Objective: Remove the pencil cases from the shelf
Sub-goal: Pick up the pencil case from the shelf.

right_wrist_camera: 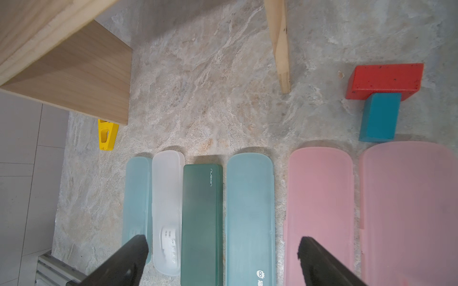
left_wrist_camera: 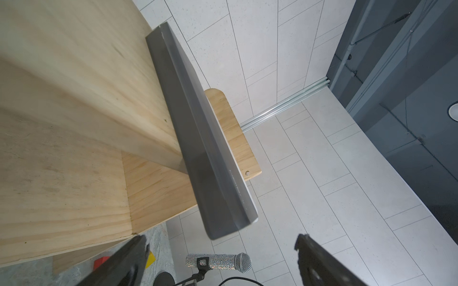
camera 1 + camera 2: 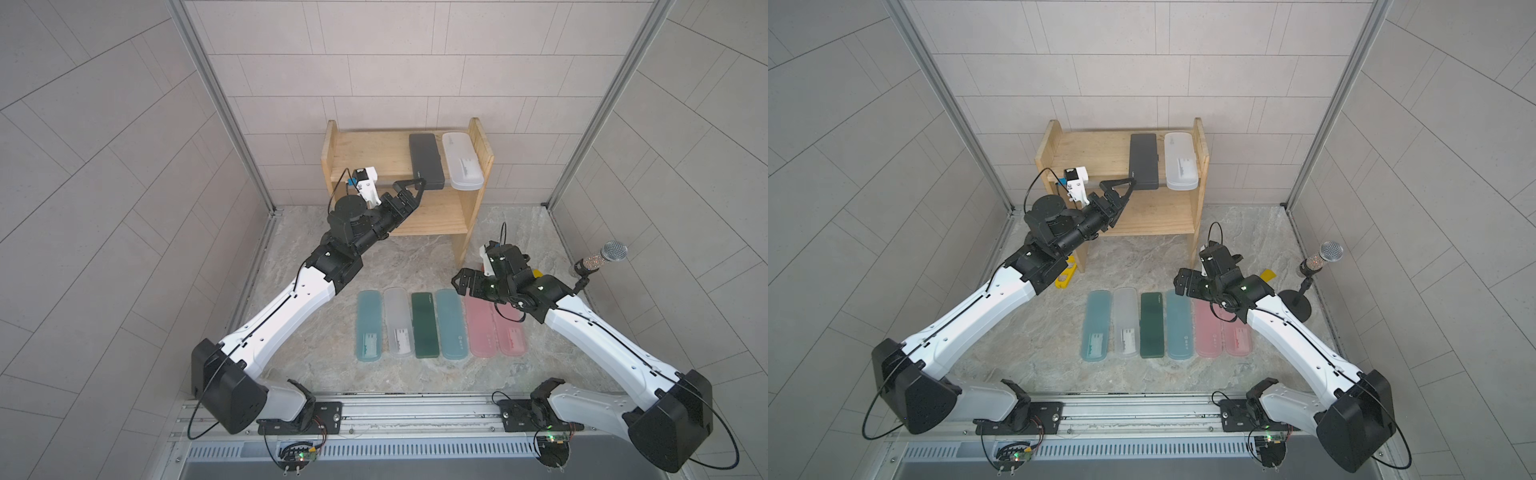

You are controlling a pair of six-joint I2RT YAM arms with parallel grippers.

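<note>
Showing at right wrist only: blue block beside pink case

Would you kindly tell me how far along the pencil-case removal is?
Done: a row of six cases lies on the table. In hand: the open left gripper is at the black case's front end, nothing gripped. Left: that case and a frosted white case on the shelf's top tier. The right gripper hovers open.
</note>
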